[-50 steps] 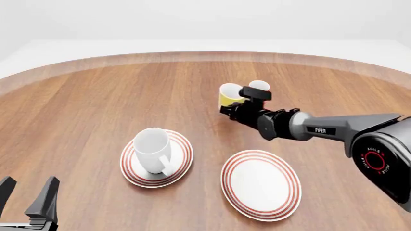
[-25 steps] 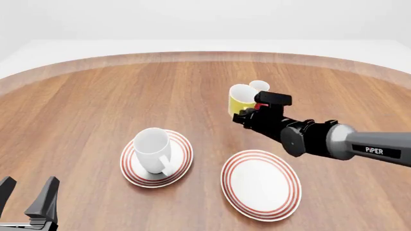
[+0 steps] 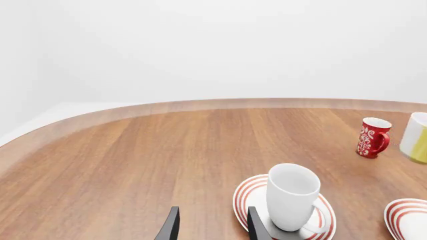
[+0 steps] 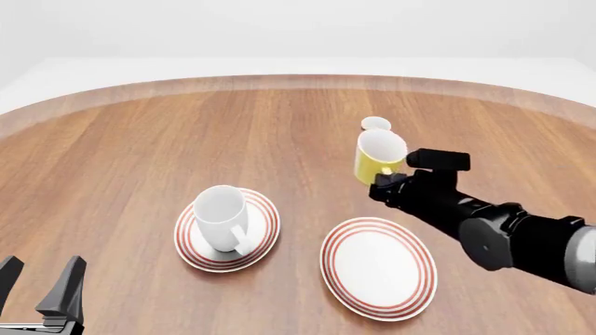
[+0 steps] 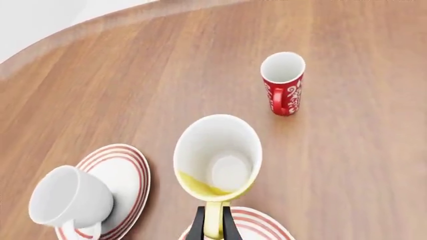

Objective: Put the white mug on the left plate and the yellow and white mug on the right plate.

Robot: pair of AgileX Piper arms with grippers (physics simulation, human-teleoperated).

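In the left wrist view, a round wooden table [image 3: 133, 150] is seen against a white wall. The white mug [image 3: 291, 196] stands upright on the left plate [image 3: 248, 192], a white plate with red rings. The two dark fingertips [image 3: 169, 226] of the left gripper [image 3: 211, 227] are set apart with nothing between them. A red patterned mug [image 3: 371, 137] stands toward the far edge of the table, with the yellow and white mug [image 3: 417, 137] cut off by the frame beside it. A sliver of the right plate [image 3: 407, 220] is seen.

In the front view, the left gripper [image 4: 42, 283] is parked released at the near left edge of the table. The white mug [image 4: 220, 218] sits on the left plate [image 4: 265, 209]. The right gripper [image 4: 386, 176] holds the yellow and white mug [image 4: 377, 157] raised off the table, beyond the far rim of the right plate [image 4: 379, 269]. The red mug's white rim [image 4: 375, 124] is just visible behind it.

In the right wrist view, the right gripper [image 5: 213, 227] is clenched on the handle of the yellow and white mug [image 5: 218, 155], whose white inside is shown. The red mug [image 5: 283, 82] stands apart on bare wood.
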